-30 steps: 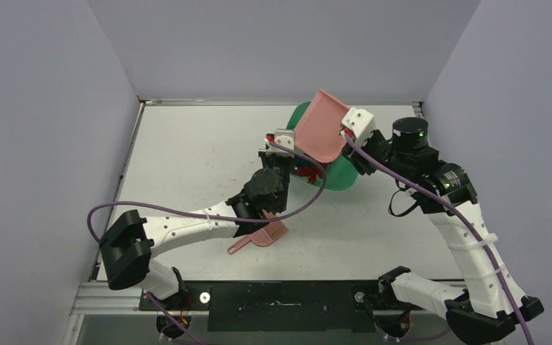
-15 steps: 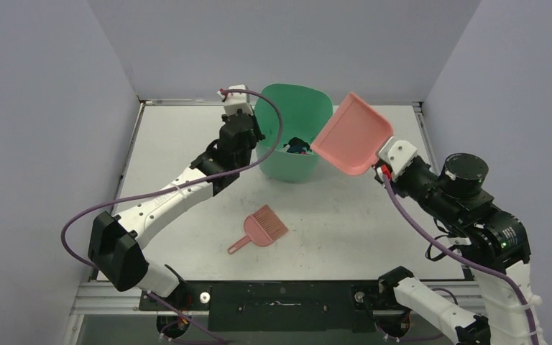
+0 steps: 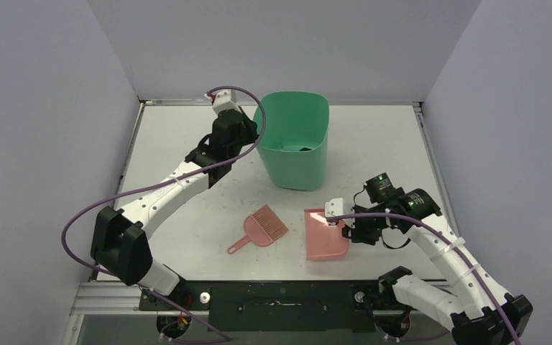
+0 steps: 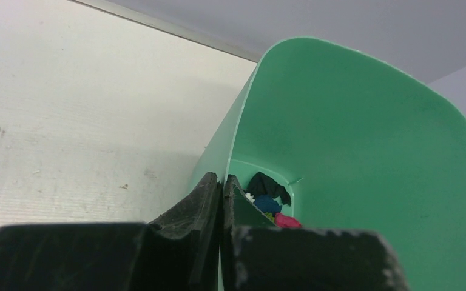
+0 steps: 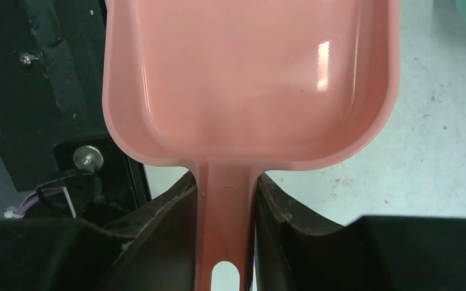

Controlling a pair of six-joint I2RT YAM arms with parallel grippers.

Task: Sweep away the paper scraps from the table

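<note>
The paper scraps (image 4: 271, 205), dark, blue, white and magenta, lie at the bottom of the upright green bin (image 3: 292, 140); from above only a dark bit (image 3: 298, 148) shows. My left gripper (image 3: 253, 135) is shut on the bin's left rim (image 4: 233, 136), one finger inside and one outside. My right gripper (image 3: 346, 228) is shut on the handle (image 5: 224, 200) of the empty pink dustpan (image 3: 323, 234), which is held above the white table (image 3: 180, 144) near the front edge. No scraps show on the tabletop.
The pink brush (image 3: 262, 226) lies loose on the table just left of the dustpan. The black base rail (image 3: 280, 296) runs along the near edge, close to the dustpan's side. Grey walls close in the back and both sides.
The bin went from tipped to upright at the back, still held by my left gripper. My right arm swung the dustpan away from the bin and down toward the table near the front.
</note>
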